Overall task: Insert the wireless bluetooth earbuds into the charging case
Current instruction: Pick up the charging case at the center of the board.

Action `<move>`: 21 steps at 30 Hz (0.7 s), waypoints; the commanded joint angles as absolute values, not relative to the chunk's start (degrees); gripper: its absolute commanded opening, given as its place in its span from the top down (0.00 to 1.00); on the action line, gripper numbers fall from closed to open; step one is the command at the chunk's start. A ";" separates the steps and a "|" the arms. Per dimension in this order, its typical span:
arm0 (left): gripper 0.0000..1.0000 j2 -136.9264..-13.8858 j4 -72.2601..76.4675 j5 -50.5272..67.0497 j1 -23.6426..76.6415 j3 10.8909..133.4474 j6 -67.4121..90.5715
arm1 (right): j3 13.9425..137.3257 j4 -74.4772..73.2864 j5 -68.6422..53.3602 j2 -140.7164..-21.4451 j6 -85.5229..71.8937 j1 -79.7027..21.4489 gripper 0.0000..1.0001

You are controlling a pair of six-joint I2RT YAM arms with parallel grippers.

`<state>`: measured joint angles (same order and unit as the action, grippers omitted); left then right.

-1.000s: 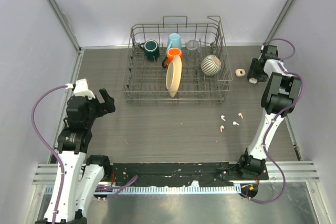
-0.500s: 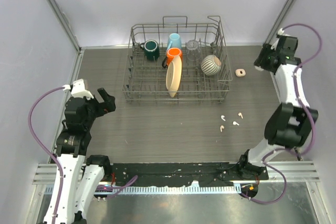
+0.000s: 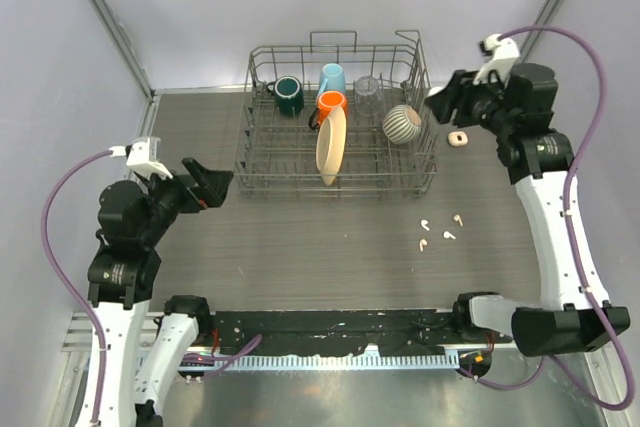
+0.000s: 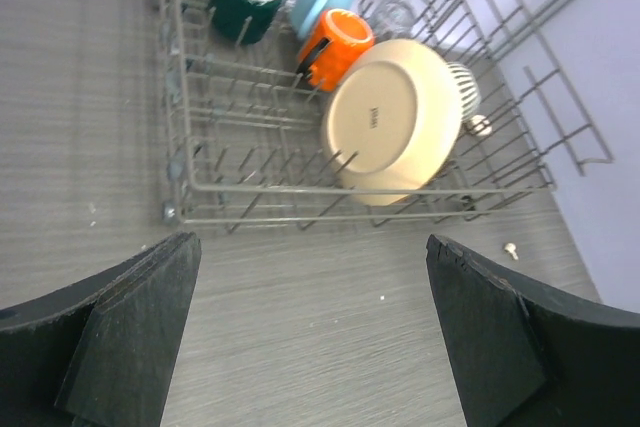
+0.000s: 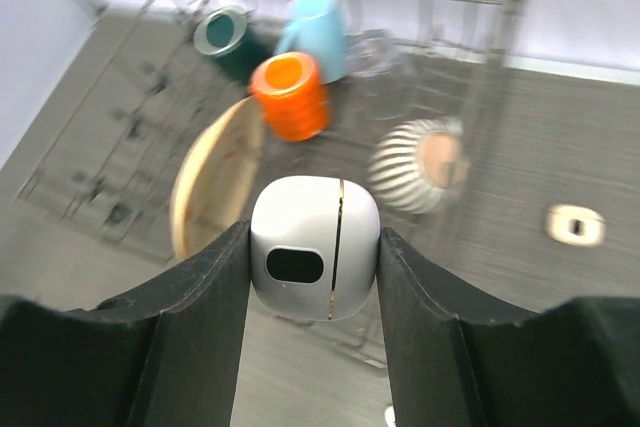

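Above table's far right corner, beside dish rack (image 3: pixel 335 190): right gripper (image 3: pixel 445 102) clamps white charging case (image 5: pixel 314 247), lid apparently closed. Earbuds (image 3: pixel 449 235) loose near dish rack's near right corner. Left gripper (image 4: pixel 310 282) empty, fingers wide apart. Risk: smooth rounded case slips from pinch, falls, scatters earbuds.

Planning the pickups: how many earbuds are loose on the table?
4, clustered on the table on the near side of the dish rack, by its right corner: far-left earbud, far-right earbud, near-right earbud, near-left earbud. The rack could hide others.
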<state>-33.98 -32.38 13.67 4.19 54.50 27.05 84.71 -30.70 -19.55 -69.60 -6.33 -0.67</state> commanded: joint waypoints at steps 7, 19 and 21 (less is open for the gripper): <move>0.00 -41.47 -33.23 35.67 4.40 62.75 31.11 | 75.86 -26.72 -18.64 -56.08 10.45 -23.01 0.99; 0.00 -44.91 -25.22 47.37 4.40 60.91 37.09 | 69.26 -27.34 8.95 -61.43 24.16 -53.60 0.99; 0.00 -45.44 -24.35 50.69 4.39 60.47 37.35 | 68.30 -25.85 9.32 -61.17 25.13 -55.02 0.99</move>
<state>-44.77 -28.56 42.96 4.23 60.99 35.42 69.10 -30.68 1.02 -62.48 19.75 -52.31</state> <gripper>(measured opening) 0.996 0.539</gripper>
